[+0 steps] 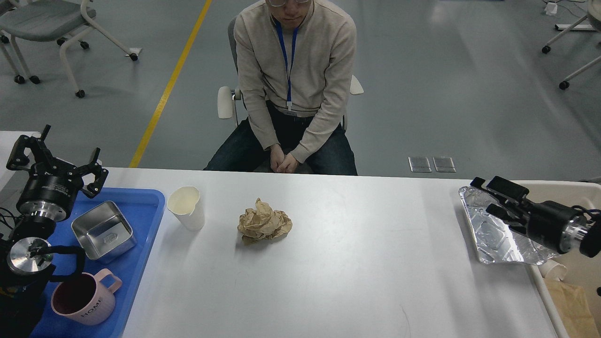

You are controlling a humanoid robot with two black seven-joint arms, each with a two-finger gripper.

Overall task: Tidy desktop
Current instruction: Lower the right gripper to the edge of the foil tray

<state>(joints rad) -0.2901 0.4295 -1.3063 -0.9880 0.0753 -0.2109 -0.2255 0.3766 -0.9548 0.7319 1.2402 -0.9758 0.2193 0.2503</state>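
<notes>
Over the far corner of the blue tray (141, 193), find the left gripper (58, 157) spread wide, holding nothing and touching nothing. Note the steel tin (103, 230) just below it and the pink mug (84, 298) nearer in the same tray.

On the other side, see the right gripper (498, 198) side-on, fully open and empty, poised over the far end of the foil tray (493, 237). Cannot tell whether the lower finger grazes the foil. Mark the beige bin (580, 197) just beyond, off the table's right end.

Across the middle, take the desktop (375, 263) as mostly bare but not yet tidy: paper cup (186, 206) upright just beside the blue tray, paper ball (264, 225) near the centre, foil tray at the right edge, partly overhanging toward the bin.

Judging by the pose, expect the foil tray to be the step in hand. To do it well:
- Bring the jaws onto one rim, not the flat base.
- Close gently; thin foil probably buckles rather than resists.
- Lift before swinging, or drag it sideways into the bin.
- Keep clear of the person (296, 80) seated at the far side.
- Leave cup and ball for later.
</notes>
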